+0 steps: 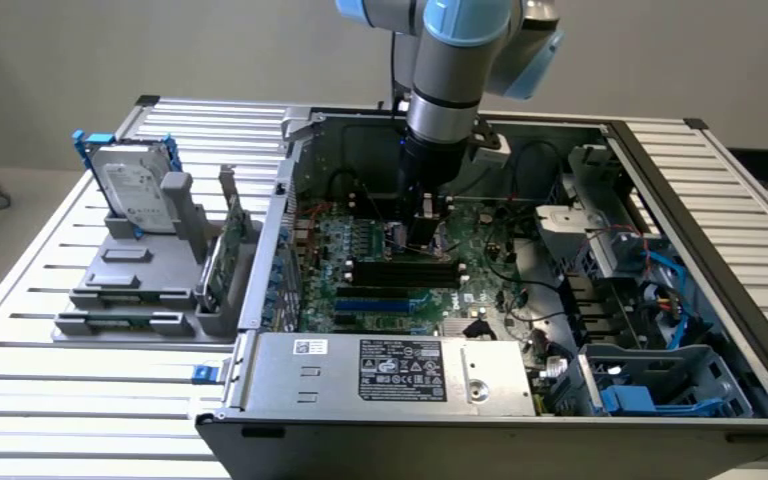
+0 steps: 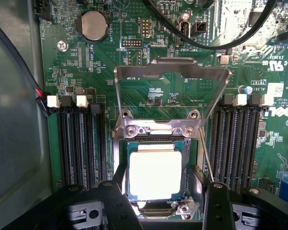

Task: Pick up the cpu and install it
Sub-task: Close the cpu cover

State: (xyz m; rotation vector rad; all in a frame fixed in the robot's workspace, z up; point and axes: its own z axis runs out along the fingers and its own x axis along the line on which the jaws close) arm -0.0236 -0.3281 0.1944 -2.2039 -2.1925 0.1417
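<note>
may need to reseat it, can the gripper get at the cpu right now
Probably yes: the load plate is swung up, the cpu lies bare, and the gripper hangs over it, jaws apart.

Plain grey wall [image 1: 157, 50]; slatted aluminium table [image 1: 64, 400]

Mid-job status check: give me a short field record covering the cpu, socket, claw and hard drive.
cpu: lying flat in the socket, silvery top up
load plate: swung up, open
claw: open, one finger on either side of the cpu
arm: reaching down into the case, over the motherboard
hard drive: upright on a stand outside the case, at the exterior view's left
</note>
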